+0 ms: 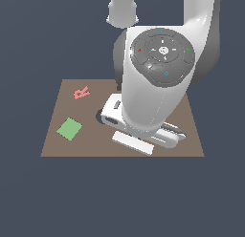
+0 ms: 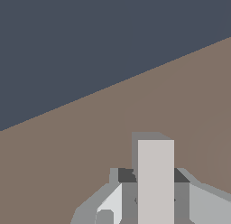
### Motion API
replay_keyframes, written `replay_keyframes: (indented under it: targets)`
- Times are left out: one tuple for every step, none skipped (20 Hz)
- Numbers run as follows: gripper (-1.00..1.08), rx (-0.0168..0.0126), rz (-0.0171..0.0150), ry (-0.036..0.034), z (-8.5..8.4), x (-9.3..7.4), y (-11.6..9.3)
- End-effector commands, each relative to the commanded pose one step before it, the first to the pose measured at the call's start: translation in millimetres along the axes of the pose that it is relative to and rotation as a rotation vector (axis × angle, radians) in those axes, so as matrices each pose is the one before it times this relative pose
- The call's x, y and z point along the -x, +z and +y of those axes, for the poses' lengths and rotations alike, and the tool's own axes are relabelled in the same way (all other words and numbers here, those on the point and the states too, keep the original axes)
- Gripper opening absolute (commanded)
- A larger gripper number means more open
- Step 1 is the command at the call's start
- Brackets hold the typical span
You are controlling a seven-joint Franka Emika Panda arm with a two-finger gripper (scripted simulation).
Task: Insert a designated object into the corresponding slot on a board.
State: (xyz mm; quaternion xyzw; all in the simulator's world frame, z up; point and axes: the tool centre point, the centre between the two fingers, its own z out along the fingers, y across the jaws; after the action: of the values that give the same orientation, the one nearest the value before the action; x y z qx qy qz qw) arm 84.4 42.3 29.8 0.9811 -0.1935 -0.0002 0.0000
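Observation:
The brown board (image 1: pixel 55 146) lies flat and also fills much of the wrist view (image 2: pixel 180 92). In the wrist view my gripper (image 2: pixel 155 193) is shut on the light grey T block (image 2: pixel 155 178), which stands upright between the fingers (image 2: pixel 113 203) above bare board. In the exterior view the arm covers the board's middle, so only the white hand (image 1: pixel 115 113) shows and the block is hidden. A dark sliver (image 1: pixel 99 117) beside the hand looks like the edge of the round slot; the rest of it is hidden.
A pink letter R (image 1: pixel 81 92) lies on the board toward the far corner on the exterior view's left. A flat green square patch (image 1: pixel 70 129) lies nearer on that same side. The board's edge crosses the wrist view.

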Motion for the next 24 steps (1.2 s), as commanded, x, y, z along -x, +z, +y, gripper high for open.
replay_keyframes:
  targets:
    - [-1.0,0.00001,-0.00001,-0.00116,0.1,0.35,0.02]
    - [-1.0,0.0,0.0,-0.00154,0.19,0.58,-0.04]
    - [-1.0,0.0,0.0,-0.00218,0.26,0.82,-0.05]
    - [-1.0,0.0,0.0,-0.00276,0.37,1.05,-0.06]
    - [-1.0,0.0,0.0,-0.00345,0.42,1.3,-0.08]
    - [-1.0,0.0,0.0,-0.00406,0.54,1.53,-0.09]
    - [-1.0,0.0,-0.00001,-0.00473,0.61,1.79,-0.11]
    - [-1.0,0.0,-0.00001,-0.00544,0.68,2.05,-0.12]
    - [-1.0,0.0,-0.00001,-0.00614,0.77,2.31,-0.14]
    - [-1.0,0.0,-0.00001,-0.00682,0.88,2.57,-0.16]
    - [-1.0,0.0,-0.00001,-0.00756,0.97,2.85,-0.17]
    - [-1.0,0.0,-0.00001,-0.00834,1.06,3.13,-0.19]
    - [-1.0,0.0,-0.00001,-0.00911,1.17,3.42,-0.21]
    - [-1.0,0.0,-0.00001,-0.00994,1.27,3.72,-0.22]
    - [-1.0,0.0,-0.00001,-0.01076,1.38,4.03,-0.24]
    - [-1.0,0.0,-0.00001,-0.01166,1.48,4.36,-0.26]
    - [-1.0,0.0,-0.00001,-0.01254,1.62,4.69,-0.28]
    - [-1.0,0.0,-0.00001,-0.0135,1.73,5.03,-0.3]
    - [-1.0,0.0,-0.00001,-0.01445,1.88,5.39,-0.32]
    - [-1.0,0.0,-0.00001,-0.01549,2.0,5.76,-0.35]
    - [-1.0,0.00001,-0.00001,-0.01656,2.14,6.15,-0.37]
    - [-1.0,0.00001,-0.00002,-0.01766,2.3,6.55,-0.39]
    - [-1.0,0.00001,-0.00002,-0.01858,2.44,6.88,-0.41]
    - [-1.0,0.00001,-0.00002,-0.01835,2.4,6.78,-0.41]
